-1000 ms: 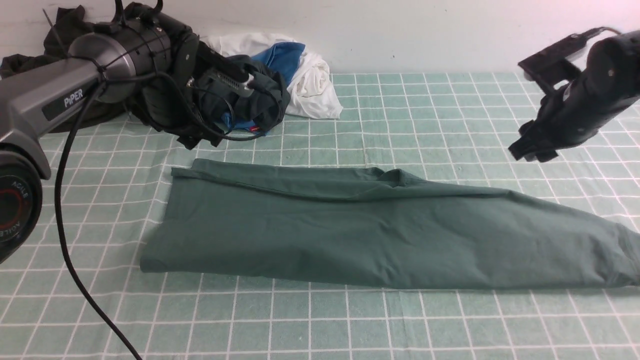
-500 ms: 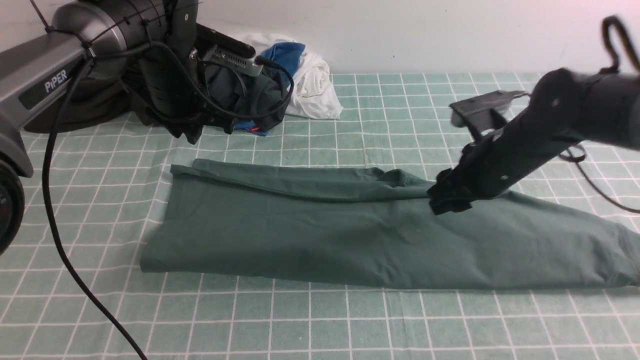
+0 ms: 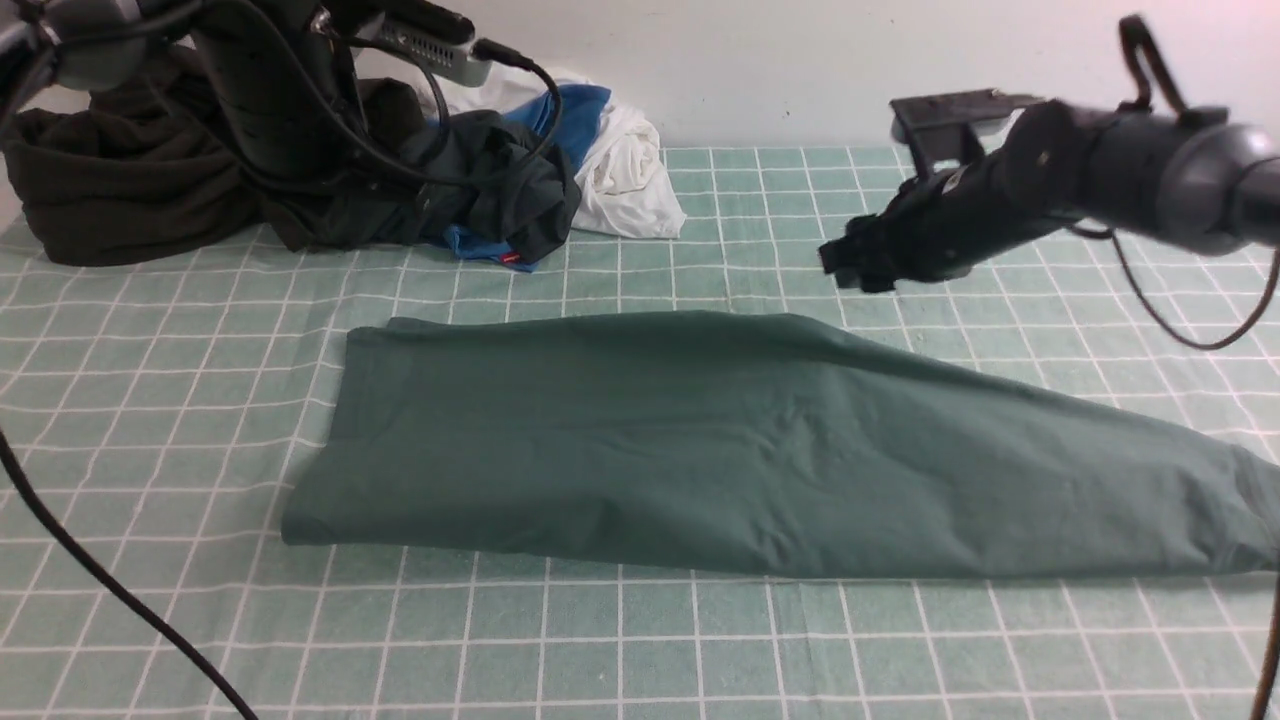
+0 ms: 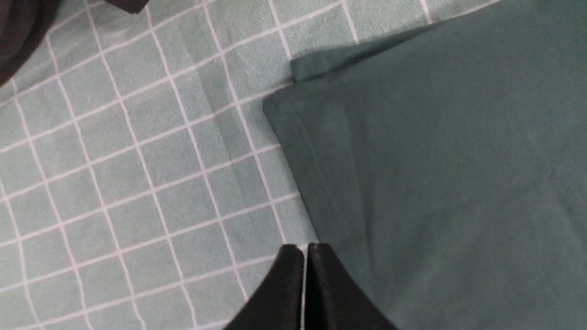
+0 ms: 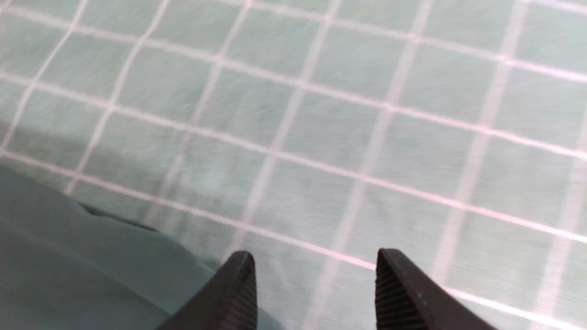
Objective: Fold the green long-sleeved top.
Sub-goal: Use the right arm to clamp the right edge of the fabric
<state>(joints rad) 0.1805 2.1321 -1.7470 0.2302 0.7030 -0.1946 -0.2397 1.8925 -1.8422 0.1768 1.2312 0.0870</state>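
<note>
The green long-sleeved top (image 3: 720, 450) lies flat on the checked cloth, folded into a long band that tapers toward the right edge. My right gripper (image 3: 838, 266) hovers just beyond the top's far edge, right of centre. In the right wrist view it (image 5: 316, 263) is open and empty over bare cloth, with the top's edge (image 5: 69, 247) beside one finger. My left arm (image 3: 270, 90) is raised at the back left. In the left wrist view my left gripper (image 4: 305, 251) is shut and empty above the top's left end (image 4: 435, 183).
A very dark garment (image 3: 120, 190) is heaped at the back left. White and blue garments (image 3: 625, 160) lie against the wall behind it. A black cable (image 3: 90, 570) hangs across the front left. The checked cloth (image 3: 640, 650) covers the table.
My right gripper swung in onto the top's far edge, then drew back and up; the raised ridge there now lies flat. My left arm lifted up and back toward the left.
</note>
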